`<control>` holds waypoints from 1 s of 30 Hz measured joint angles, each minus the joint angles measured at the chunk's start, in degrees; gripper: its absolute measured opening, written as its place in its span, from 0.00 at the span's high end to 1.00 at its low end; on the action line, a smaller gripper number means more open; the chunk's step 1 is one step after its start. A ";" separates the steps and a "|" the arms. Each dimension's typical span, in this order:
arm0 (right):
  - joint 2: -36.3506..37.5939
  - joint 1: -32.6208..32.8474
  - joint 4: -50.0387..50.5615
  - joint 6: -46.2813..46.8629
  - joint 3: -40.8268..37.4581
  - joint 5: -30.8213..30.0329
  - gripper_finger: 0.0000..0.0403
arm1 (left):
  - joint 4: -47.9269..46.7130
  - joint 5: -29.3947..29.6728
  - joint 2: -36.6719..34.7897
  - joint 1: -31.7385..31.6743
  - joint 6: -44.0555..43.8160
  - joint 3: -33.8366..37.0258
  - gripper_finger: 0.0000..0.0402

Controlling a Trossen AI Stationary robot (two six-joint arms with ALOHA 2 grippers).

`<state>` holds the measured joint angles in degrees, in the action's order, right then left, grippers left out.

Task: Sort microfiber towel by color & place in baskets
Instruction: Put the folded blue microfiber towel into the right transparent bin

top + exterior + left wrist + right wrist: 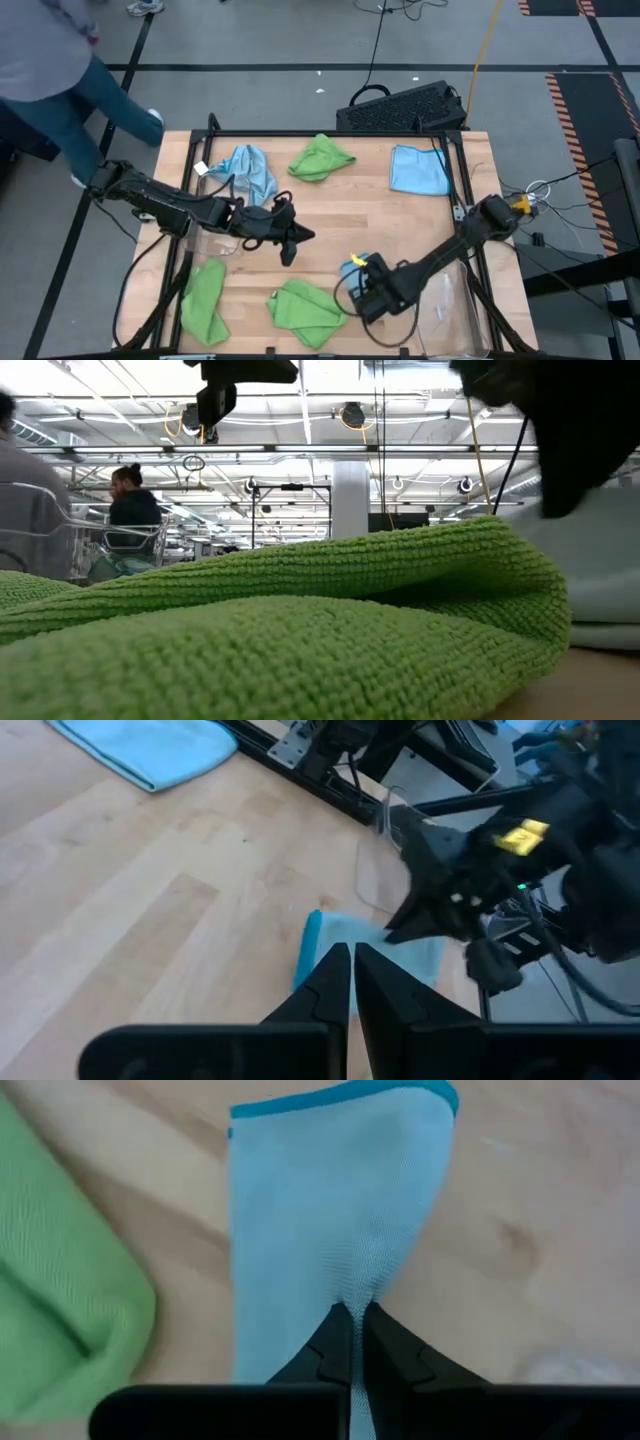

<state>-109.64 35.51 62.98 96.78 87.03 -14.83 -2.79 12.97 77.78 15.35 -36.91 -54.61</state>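
1. Right gripper (352, 1320): fingers closed, pinching a fold of a blue towel (340, 1200). The pinched cloth rises to the fingertips; the rest lies spread on the table (540, 1190).
2. In the high view, the right gripper (362, 283) sits near the table's front edge. The held blue towel (356, 263) shows just beside it, toward the table centre.
3. Green towel (305, 312): lies on the table just beside the right gripper, on the side away from the right basket (447, 305). It fills the low view (280, 630).
4. Right basket: clear, at the table's front right corner, near the right gripper. No towel shows in it.
5. Second green towel (204, 298): lies at the front left corner of the table.
6. Left gripper (291, 240): fingers closed, holding nothing, above the bare table centre, well apart from the right gripper.
7. Crumpled blue towel (248, 170): lies beyond the left gripper, toward the back left of the table.
8. Third green towel (320, 157): lies at the back centre.
9. Flat blue towel (417, 169): lies at the back right.
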 joint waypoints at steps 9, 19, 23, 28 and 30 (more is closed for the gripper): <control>-0.20 9.82 5.03 16.89 5.54 0.88 0.99 | -0.11 0.03 0.00 1.73 1.03 0.00 0.95; 1.39 17.15 16.07 24.75 7.54 10.61 0.99 | -0.13 2.34 0.00 0.56 1.86 0.00 0.95; 4.27 17.52 18.96 24.75 8.55 10.63 0.99 | -0.36 2.38 0.01 0.59 1.86 0.00 0.95; 8.51 17.88 21.90 24.67 8.90 10.47 0.99 | -0.76 2.29 0.02 0.93 1.77 0.00 0.95; 9.57 18.43 24.34 24.67 8.89 10.64 0.99 | -1.15 2.22 0.00 1.19 1.75 0.00 0.95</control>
<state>-100.07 53.95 87.31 121.45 95.92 -4.19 -3.93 15.19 77.78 16.55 -35.16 -54.61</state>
